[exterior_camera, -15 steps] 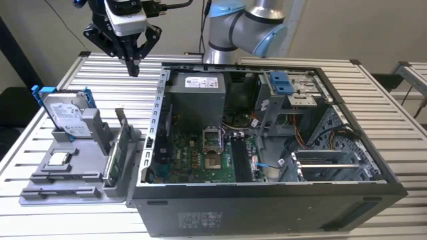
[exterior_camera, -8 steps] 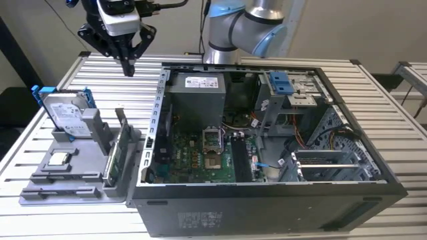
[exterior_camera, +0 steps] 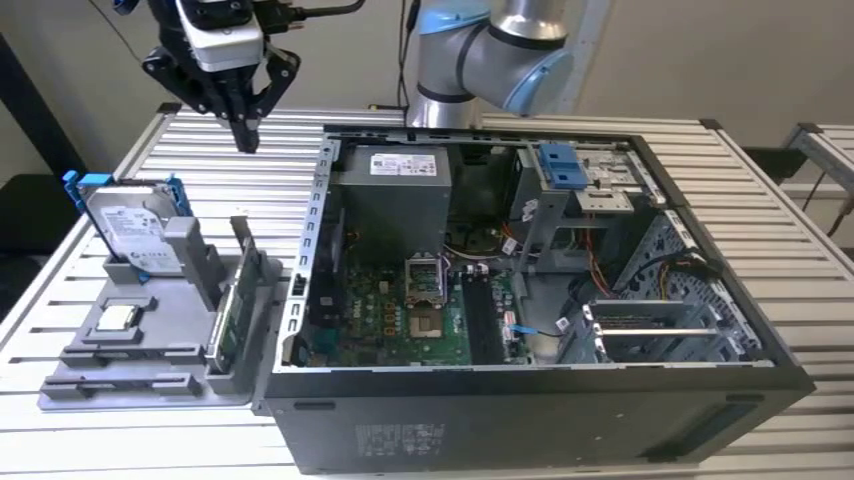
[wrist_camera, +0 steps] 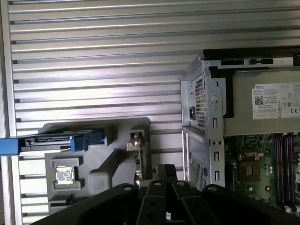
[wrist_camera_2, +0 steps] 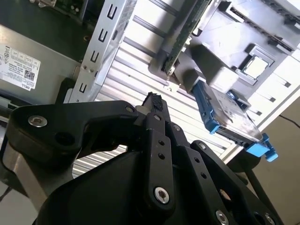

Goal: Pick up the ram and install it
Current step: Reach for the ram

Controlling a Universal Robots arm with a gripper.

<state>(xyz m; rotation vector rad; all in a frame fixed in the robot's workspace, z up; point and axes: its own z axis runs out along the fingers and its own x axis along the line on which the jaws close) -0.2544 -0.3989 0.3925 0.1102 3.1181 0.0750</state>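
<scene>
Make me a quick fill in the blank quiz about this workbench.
The gripper hangs over the table with its jaws ___. The hard drive sits in a ___ frame. The grey holder lies to the exterior view's ___ of the computer case. Missing words: shut, blue, left.

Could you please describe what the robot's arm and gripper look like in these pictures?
The arm is built of rounded silver-grey segments with pale blue joint caps. The gripper has a white and grey body. Its black linked fingers are studded with silver screws and narrow to slim tips. A black cable runs off near its top.
</scene>
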